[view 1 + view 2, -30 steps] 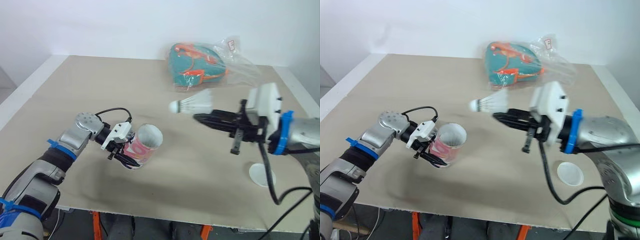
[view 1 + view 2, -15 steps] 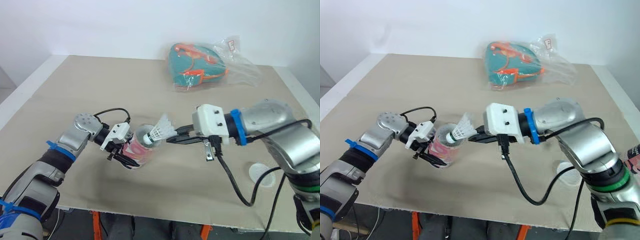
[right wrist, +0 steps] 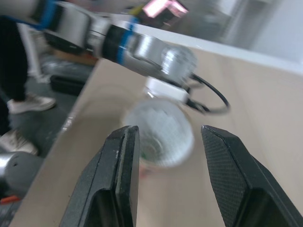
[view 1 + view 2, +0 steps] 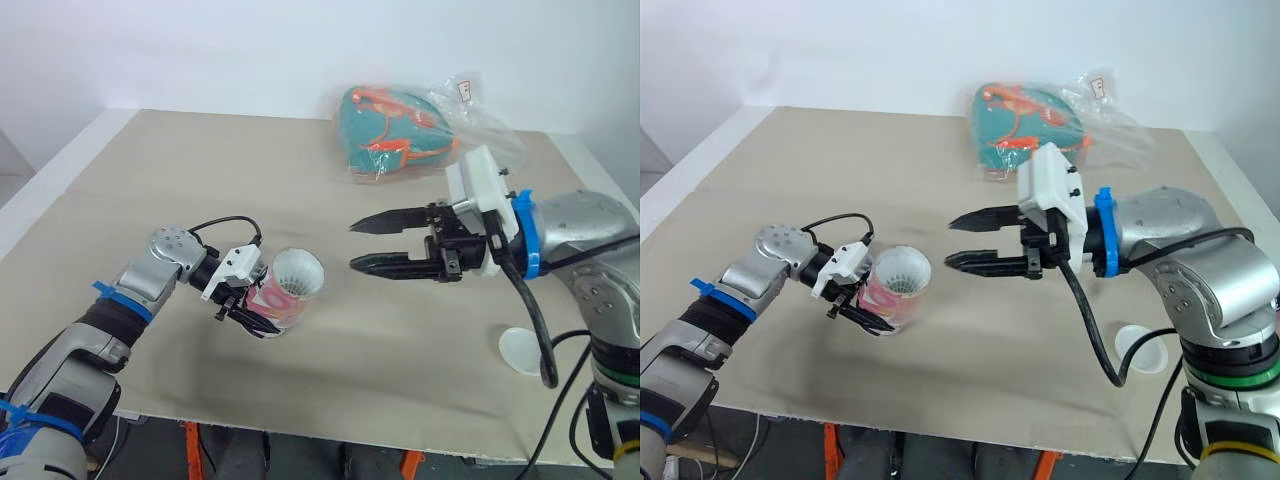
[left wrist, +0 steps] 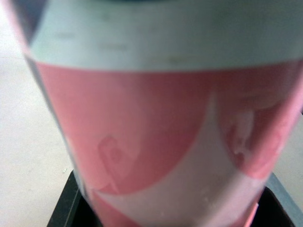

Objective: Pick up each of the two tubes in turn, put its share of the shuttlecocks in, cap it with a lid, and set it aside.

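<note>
Left eye view: R gripper [image 4: 353,245] spread, off tube [image 4: 285,291] rim.

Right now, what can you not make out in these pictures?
- Eye views: how many shuttlecocks are in the tube; its wall hides all but the top feathers.
- Eye views: the tube's base, covered by the left gripper.
- Left eye view: part of the lid, crossed by the right arm's cable.
</note>
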